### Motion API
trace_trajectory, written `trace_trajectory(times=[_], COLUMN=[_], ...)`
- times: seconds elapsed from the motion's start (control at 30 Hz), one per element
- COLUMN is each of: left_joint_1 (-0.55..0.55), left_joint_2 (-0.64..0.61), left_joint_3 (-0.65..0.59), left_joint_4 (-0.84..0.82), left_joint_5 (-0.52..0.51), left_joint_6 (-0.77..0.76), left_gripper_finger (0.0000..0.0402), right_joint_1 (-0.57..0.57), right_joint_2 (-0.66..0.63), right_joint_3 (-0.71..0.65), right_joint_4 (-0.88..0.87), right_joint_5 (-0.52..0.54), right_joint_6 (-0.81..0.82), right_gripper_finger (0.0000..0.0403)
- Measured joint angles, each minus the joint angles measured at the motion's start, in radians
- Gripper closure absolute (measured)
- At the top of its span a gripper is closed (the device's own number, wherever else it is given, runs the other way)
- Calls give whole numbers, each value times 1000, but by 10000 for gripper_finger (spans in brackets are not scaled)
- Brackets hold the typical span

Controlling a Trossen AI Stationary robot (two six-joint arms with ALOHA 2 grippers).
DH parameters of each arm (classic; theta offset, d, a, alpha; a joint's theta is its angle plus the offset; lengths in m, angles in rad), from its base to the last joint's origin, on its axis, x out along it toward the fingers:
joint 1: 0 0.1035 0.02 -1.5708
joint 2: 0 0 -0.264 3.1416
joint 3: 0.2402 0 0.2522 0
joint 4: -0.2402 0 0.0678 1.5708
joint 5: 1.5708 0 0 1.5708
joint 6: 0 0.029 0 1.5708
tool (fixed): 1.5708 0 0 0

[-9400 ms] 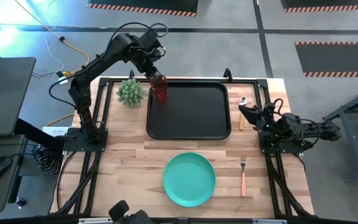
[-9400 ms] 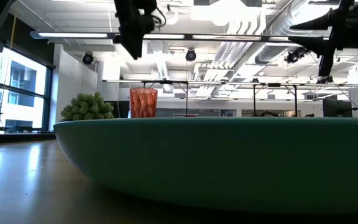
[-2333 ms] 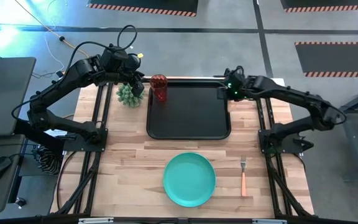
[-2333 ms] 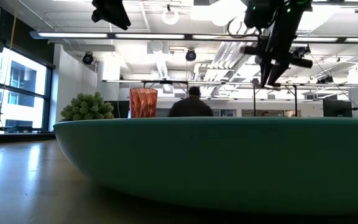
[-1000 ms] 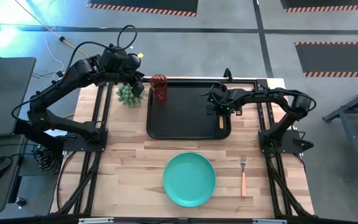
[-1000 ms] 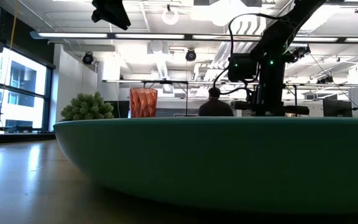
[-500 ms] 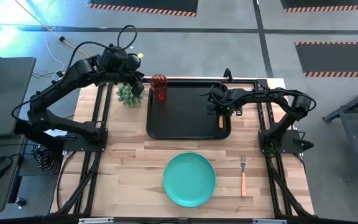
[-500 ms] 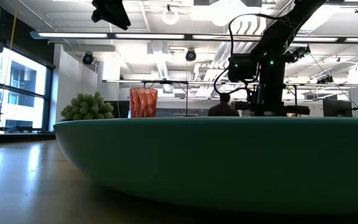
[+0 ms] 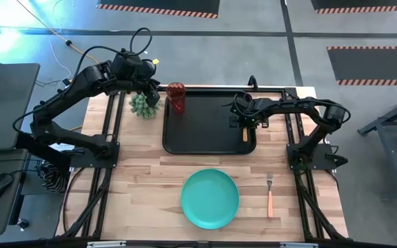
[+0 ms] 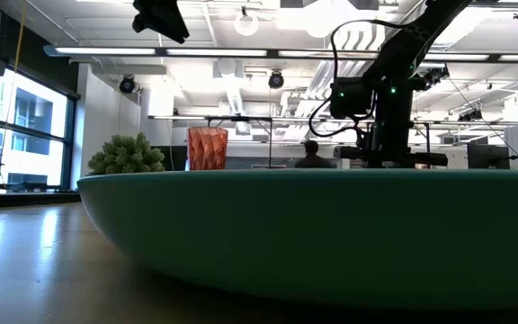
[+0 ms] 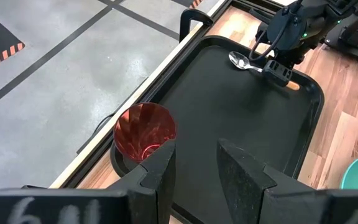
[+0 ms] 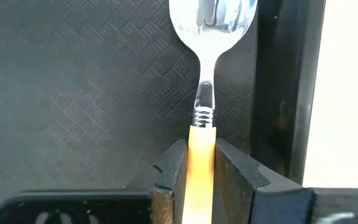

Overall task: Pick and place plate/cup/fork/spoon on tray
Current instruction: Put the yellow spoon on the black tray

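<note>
Right wrist view shows the right gripper (image 12: 201, 163) clamped on the spoon (image 12: 205, 74), laid at the tray's (image 9: 205, 141) three o'clock edge; release is likely next. The left gripper (image 11: 194, 163) hangs open by the cup (image 11: 145, 132).

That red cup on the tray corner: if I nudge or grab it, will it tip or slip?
The cup stands upright and looks tall for its base, so a high sideways nudge would probably tip it. Its thin, translucent wall suggests it is light, likely sliding easily on the tray. The faceted sides should give the left pincer some grip.

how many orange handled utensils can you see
2: the spoon lies on the tray along its right rim, held in the right gripper; the fork lies on the table, right of the plate.
</note>
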Motion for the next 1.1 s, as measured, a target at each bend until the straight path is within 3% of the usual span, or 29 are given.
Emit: trace_trajectory(times=[1.1], left_joint_1=[0], left_joint_2=[0], left_joint_3=[0], left_joint_4=[0], left_joint_5=[0], left_joint_6=[-1], left_gripper_finger=[296], right_joint_1=[0], right_joint_2=[0], right_joint_3=[0], right_joint_4=[-2], right_joint_5=[-20], right_joint_6=[-11], right_gripper_finger=[331])
